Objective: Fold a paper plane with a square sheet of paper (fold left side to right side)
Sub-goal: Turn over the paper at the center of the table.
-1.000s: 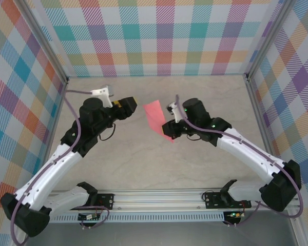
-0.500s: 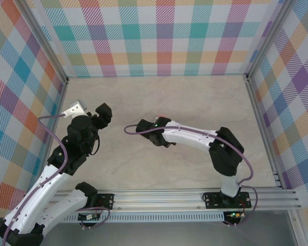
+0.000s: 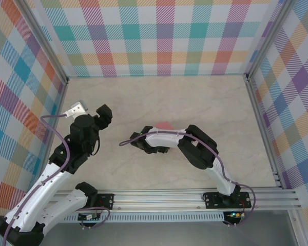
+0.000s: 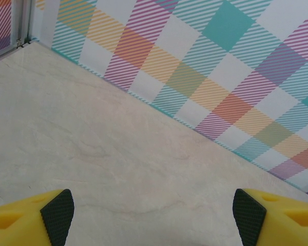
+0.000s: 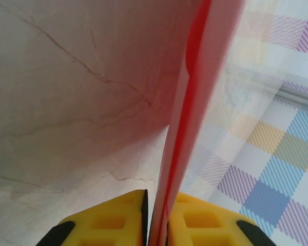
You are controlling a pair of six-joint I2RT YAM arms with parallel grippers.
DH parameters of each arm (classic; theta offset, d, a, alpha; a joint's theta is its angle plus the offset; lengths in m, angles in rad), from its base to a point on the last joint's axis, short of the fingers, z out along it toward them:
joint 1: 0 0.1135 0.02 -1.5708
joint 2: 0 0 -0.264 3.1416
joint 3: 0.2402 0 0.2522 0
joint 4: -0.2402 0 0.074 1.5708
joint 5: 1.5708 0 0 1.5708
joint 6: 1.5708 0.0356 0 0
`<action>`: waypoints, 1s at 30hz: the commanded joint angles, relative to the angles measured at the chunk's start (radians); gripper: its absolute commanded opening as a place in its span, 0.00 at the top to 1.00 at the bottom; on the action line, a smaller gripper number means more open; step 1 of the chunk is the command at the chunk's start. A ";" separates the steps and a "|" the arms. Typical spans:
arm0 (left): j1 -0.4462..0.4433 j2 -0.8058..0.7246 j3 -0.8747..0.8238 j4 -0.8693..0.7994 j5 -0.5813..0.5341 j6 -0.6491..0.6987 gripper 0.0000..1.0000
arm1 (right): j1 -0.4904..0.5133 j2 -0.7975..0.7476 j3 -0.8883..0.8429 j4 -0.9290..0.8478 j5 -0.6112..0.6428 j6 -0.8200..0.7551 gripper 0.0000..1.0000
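Right gripper (image 5: 156, 197): closed on the pink paper (image 5: 187, 102). In the right wrist view the two yellow fingers (image 5: 108, 220) sit almost together, with only the sheet's thickness between them. The paper starts right between the fingertips and runs straight ahead of the gripper, out past the top of the frame. It is seen edge-on as a thin red line with a blurred pink band along it. On the left side of the gripper is marble worktop (image 5: 66, 102). On its right side is plaid wall (image 5: 277, 154), pale and out of focus.

From the top external camera the right arm (image 3: 167, 136) is curled back toward the middle of the worktop (image 3: 210, 97). A small corner of the pink paper (image 3: 164, 124) pokes out just beyond the arm's white link, on the far side from the bases. The rest of the paper is under the arm, so its folded shape can't be told.

Left gripper (image 4: 151, 215): jaws wide apart, holding nothing. In the left wrist view its fingers (image 4: 54, 212) are at the two bottom corners of the frame, with only bare worktop (image 4: 92, 148) between and ahead of them and plaid wall (image 4: 220, 77) beyond. In the top external view the left gripper (image 3: 103, 114) is well apart from the paper, which lies off to its right, past a stretch of bare worktop.
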 commanded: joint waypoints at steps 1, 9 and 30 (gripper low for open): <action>-0.010 0.009 0.017 -0.003 -0.009 0.006 0.16 | 0.015 0.001 -0.005 -0.003 -0.073 -0.022 0.73; -0.010 0.045 0.031 0.005 0.041 0.013 0.16 | 0.037 -0.167 -0.121 0.084 -0.289 0.007 0.45; -0.032 0.687 0.073 0.338 0.769 -0.164 0.21 | -0.496 -1.156 -0.808 0.764 -1.200 0.271 0.00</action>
